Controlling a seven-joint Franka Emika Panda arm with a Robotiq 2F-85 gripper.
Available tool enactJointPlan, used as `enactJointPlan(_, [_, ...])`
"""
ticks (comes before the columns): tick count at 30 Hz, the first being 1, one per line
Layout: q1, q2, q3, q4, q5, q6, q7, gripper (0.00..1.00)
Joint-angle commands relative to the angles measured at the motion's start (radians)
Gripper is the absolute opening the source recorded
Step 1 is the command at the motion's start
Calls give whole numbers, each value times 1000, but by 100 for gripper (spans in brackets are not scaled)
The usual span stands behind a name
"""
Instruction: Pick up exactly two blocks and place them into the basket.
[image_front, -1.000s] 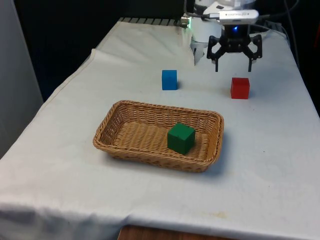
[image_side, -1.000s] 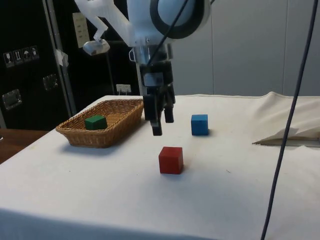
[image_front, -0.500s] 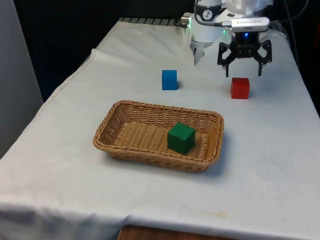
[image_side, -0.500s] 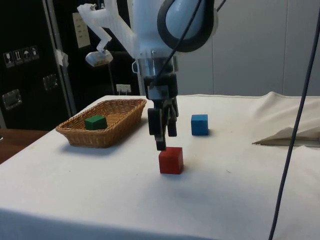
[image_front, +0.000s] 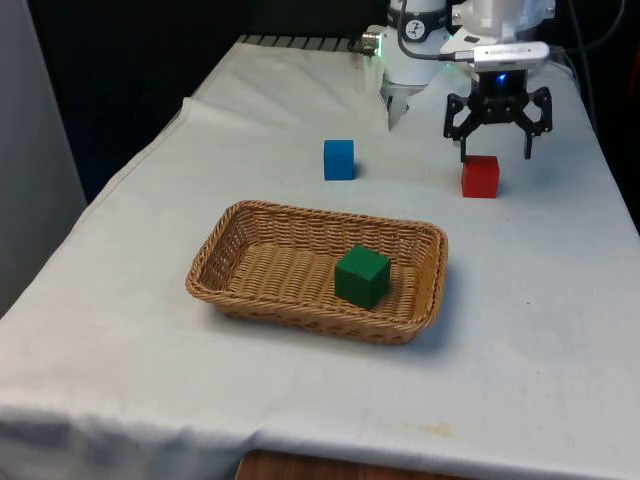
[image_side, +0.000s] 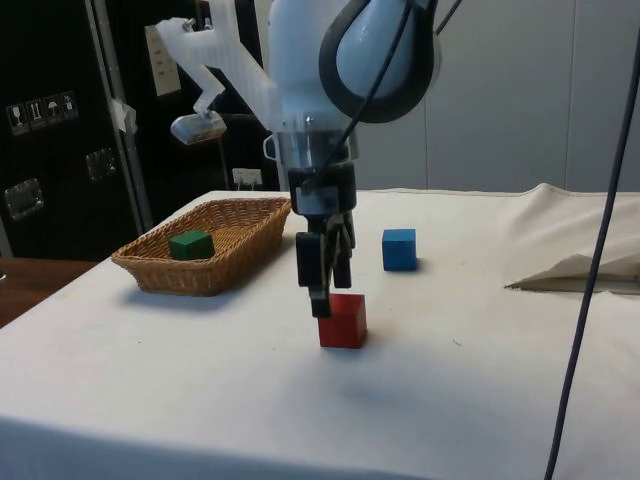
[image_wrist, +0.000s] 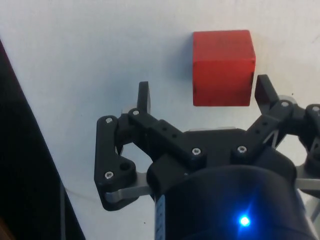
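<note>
black two-finger gripper (image_wrist: 202, 97), fingers spread wide and empty, hovers just above a small red cube (image_wrist: 222, 67) on the white-clothed table, which sits off-centre, toward one finger.

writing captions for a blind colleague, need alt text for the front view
An open black gripper hangs just above a red block on the white cloth. Nearer, a wicker basket holds a green block; a blue block stands beyond it.

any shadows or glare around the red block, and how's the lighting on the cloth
Side view: soft shadow beneath the red block, light even. Front view: faint shadow beside the basket, no glare on the cloth. Wrist view: the cloth bright, the open gripper dark against it.
</note>
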Motion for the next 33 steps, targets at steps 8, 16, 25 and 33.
enactJointPlan(8, [3, 5, -1, -9, -5, 10, 4, 100])
enactJointPlan(16, [1, 2, -18, -25, -32, 9, 9, 100])
enactJointPlan(25, [1, 9, -38, -30, -62, 8, 15, 100])
enactJointPlan(33, [-4, 56, -35, 2, -55, 13, 15, 100])
